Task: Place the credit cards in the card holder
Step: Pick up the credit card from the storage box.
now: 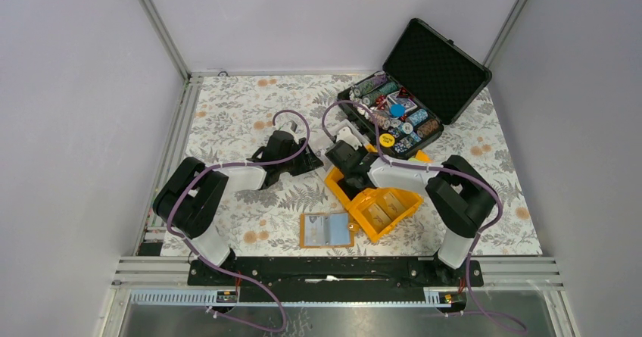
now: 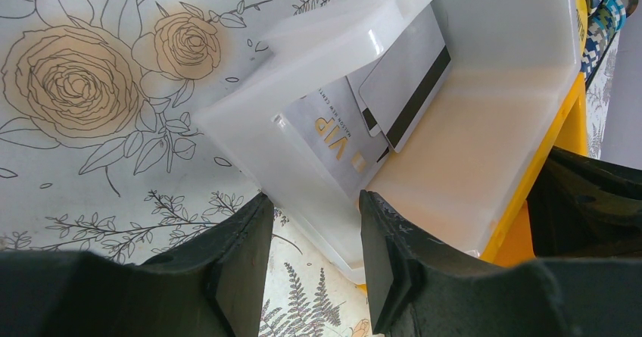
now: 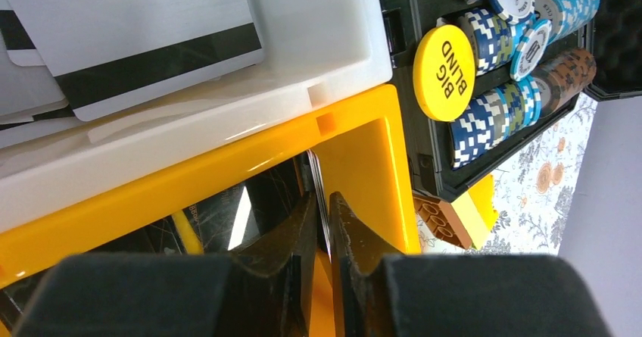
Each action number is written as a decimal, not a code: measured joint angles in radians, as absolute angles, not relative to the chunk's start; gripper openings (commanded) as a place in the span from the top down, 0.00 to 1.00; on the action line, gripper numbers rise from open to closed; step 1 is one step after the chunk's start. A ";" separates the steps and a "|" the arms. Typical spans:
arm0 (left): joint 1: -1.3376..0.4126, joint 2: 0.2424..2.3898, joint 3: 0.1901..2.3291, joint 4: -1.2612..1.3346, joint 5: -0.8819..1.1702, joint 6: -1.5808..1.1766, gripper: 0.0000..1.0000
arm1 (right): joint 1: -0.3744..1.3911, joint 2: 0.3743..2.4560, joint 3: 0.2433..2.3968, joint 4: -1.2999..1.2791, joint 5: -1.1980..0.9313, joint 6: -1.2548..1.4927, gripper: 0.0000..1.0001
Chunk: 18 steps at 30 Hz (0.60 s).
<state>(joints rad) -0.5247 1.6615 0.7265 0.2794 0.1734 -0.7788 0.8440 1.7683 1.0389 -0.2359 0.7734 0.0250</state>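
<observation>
The card holder lies open and flat near the front edge, orange with pale blue-grey pockets. Credit cards lie in a white translucent bin: a VIP card and one with a black stripe. They also show in the right wrist view. My left gripper is open, with the white bin's near corner between its fingers. My right gripper is inside the big orange bin, shut on a thin card seen edge-on against the bin's wall.
An open black case with poker chips and a yellow "BIG BLIND" disc stands at the back right. A brown brick and a yellow block lie beside the orange bin. Both arms meet mid-table.
</observation>
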 measured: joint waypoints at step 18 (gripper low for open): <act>-0.525 1.662 0.727 0.280 0.173 -0.779 0.83 | 0.798 1.765 1.069 -0.246 0.633 0.058 1.00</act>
<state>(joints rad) -0.5247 1.6615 0.7265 0.2798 0.1730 -0.7788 0.7979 1.7645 1.0691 -0.2459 0.6327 0.0582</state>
